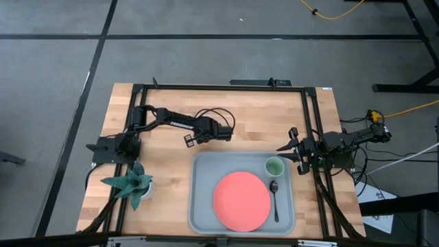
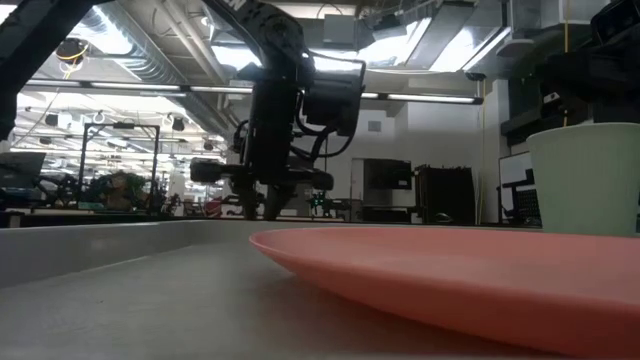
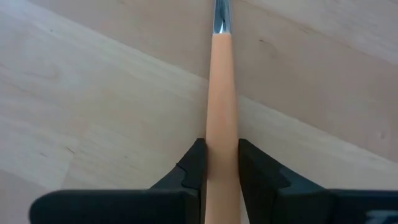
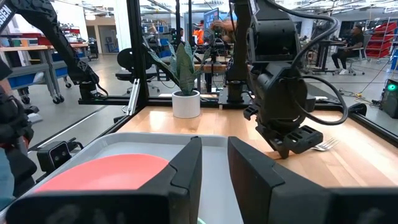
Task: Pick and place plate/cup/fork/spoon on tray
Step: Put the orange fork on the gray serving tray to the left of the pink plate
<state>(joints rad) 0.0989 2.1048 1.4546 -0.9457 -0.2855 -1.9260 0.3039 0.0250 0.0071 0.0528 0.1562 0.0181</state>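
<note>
The fork (image 3: pixel 222 93), with an orange handle and a silver neck, lies flat on the wooden table just beyond the tray's far left corner. Its tines (image 4: pixel 324 145) stick out beside my left gripper (image 1: pixel 191 140), which points down over the handle and is shut on it. The grey-blue tray (image 1: pixel 199 206) holds the pink-red plate (image 1: pixel 241 201), the light-green cup (image 1: pixel 274 165) and the dark spoon (image 1: pixel 275 199). My right gripper (image 1: pixel 291 147) waits open and level at the table's right side, by the tray's far right corner. My left gripper pinches the orange handle's two long sides (image 3: pixel 222 134) between its two fingers (image 3: pixel 198 155). The fingers come from above, pointing steeply down, one on each side of the handle. The fork lies on the table. The gripper hides the handle's free end.
A potted plant in a white pot (image 1: pixel 134 185) stands at the table's near left. Black frame rails (image 1: pixel 312 123) run along the table's far and right sides. Bare wood lies between the tray's far rim and the far rail.
</note>
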